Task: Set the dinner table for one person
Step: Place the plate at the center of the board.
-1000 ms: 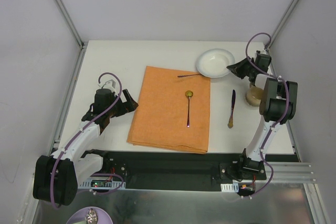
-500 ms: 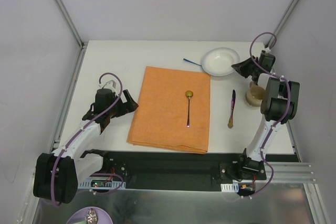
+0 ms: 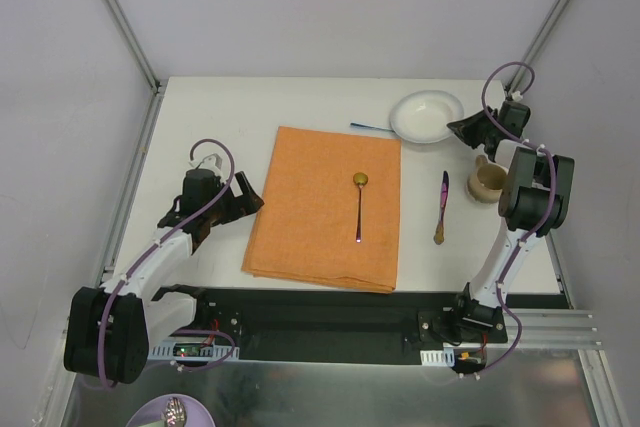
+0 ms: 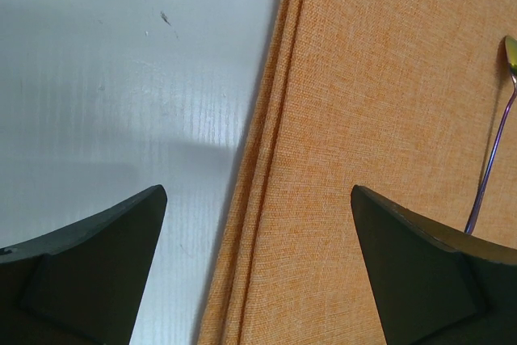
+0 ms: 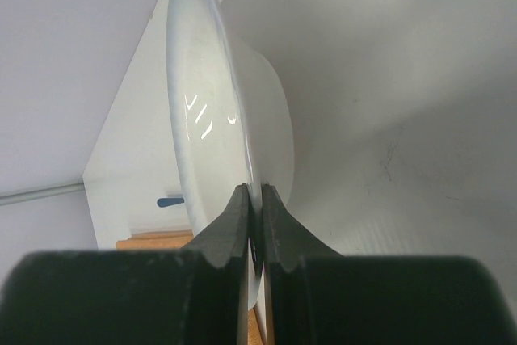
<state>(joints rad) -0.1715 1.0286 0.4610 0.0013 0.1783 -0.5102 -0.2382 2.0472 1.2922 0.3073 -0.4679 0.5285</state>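
The white dinner table (image 3: 215, 112) bears an orange cloth placemat (image 3: 325, 207) with a gold-bowled spoon (image 3: 359, 205) lying on it. My right gripper (image 3: 464, 129) is shut on the right rim of a white plate (image 3: 425, 115) at the back right. In the right wrist view the gripper (image 5: 253, 199) pinches the plate's rim (image 5: 206, 111), and the plate is tilted off the table. My left gripper (image 3: 245, 197) is open and empty at the cloth's left edge. In the left wrist view it (image 4: 257, 195) straddles the cloth's edge (image 4: 363, 119), with the spoon (image 4: 493, 159) at the right.
A thin bluish utensil (image 3: 372, 128) lies just left of the plate, behind the cloth. A dark-handled knife (image 3: 441, 207) lies right of the cloth. A beige cup (image 3: 487, 183) stands near the right arm. Metal rails edge the table.
My right gripper has carried the plate to the right and a little back. The thin utensil has shifted off the cloth's back edge. The cup now shows more fully. The left arm is still.
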